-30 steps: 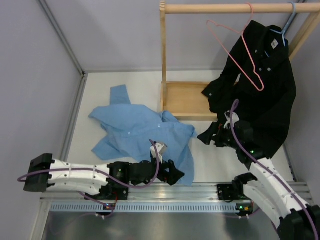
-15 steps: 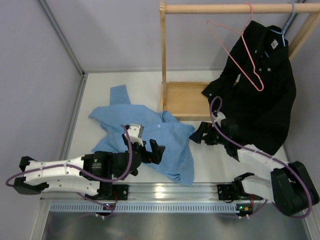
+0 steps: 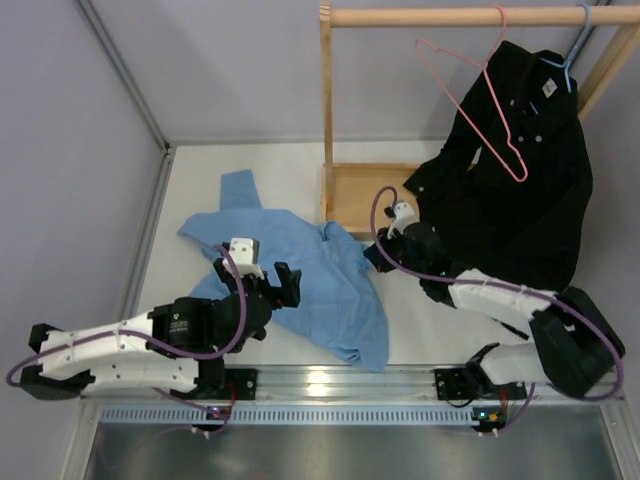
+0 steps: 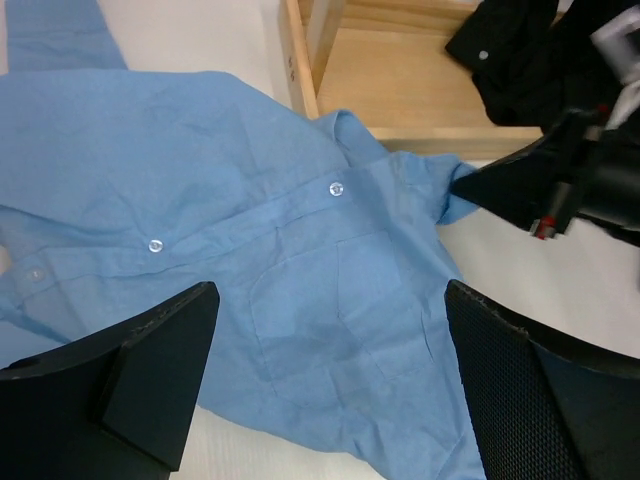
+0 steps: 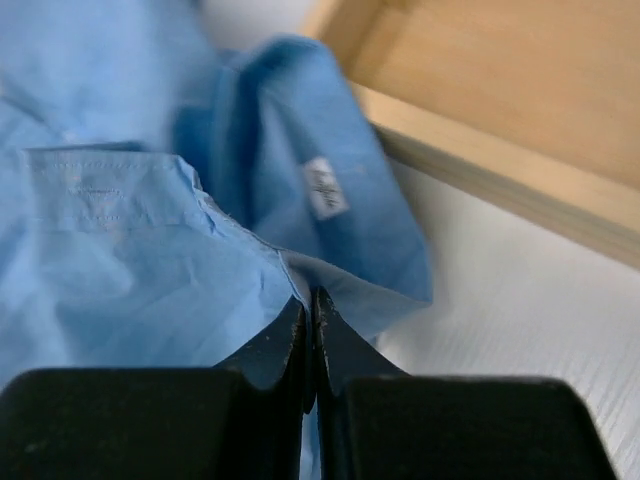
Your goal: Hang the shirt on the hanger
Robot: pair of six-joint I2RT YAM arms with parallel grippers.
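The light blue shirt (image 3: 290, 262) lies crumpled on the white table, left of the wooden rack. My right gripper (image 3: 378, 252) is at the shirt's right edge. In the right wrist view its jaws (image 5: 311, 297) are shut on a fold of the shirt (image 5: 120, 270) near the collar label. My left gripper (image 3: 283, 285) hovers open over the shirt's middle. The left wrist view shows its fingers (image 4: 150, 380) spread wide above the chest pocket of the shirt (image 4: 250, 200), holding nothing. The pink wire hanger (image 3: 490, 100) hangs tilted from the wooden rail (image 3: 440, 17), bare.
A black collared shirt (image 3: 525, 200) hangs on a pale blue hanger (image 3: 570, 55) at the rail's right end. It drapes down beside my right arm. The rack's wooden base tray (image 3: 365, 200) and upright post (image 3: 325, 110) stand just behind the shirt.
My right gripper moved left to the shirt's edge and shut on the cloth. My left gripper travelled left and away over the shirt, staying open.
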